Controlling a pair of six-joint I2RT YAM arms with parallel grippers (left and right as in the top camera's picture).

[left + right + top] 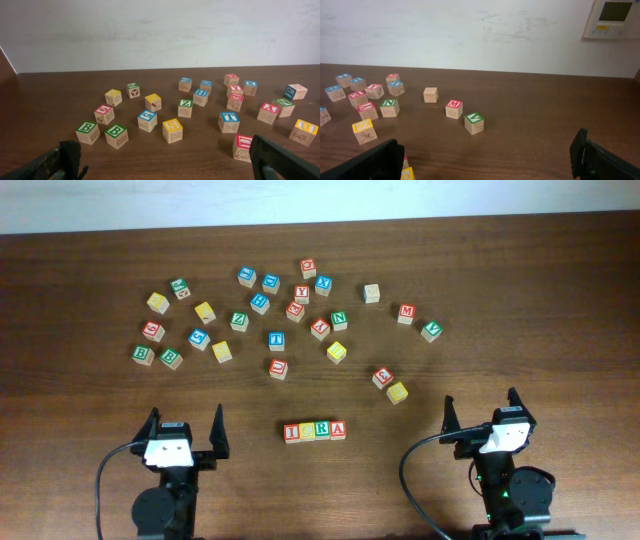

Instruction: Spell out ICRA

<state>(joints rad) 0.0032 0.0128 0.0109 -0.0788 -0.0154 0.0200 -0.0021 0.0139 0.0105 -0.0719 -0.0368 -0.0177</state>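
Wooden cubes spelling ICRA [315, 430] sit in one touching row near the front of the dark brown wooden table [560, 300], between your two arms. From left to right you have the red-topped I cube [291, 432], yellow-topped C cube [306, 431], green-topped R cube [322, 430] and red-topped A cube [338, 429].

You get that row only from overhead. Neither wrist camera catches it; both look out over the scattered loose cubes [276, 340] toward the pale wall.

Your left gripper [185, 428] stands to the left of the row, its black fingers [280, 160] spread wide with nothing between them. Its wrist view gives you the two green-topped B cubes [116, 135] side by side, with their side faces showing, which the overhead view gives less clearly.

Your right gripper [482, 412] is well to the right of the row, likewise spread wide and holding nothing. Its wrist view shows the red-topped M cube [453, 108] and green-topped V cube [474, 122] close together. It also shows a white wall-mounted panel [614, 19] at the top right, which no other camera sees.
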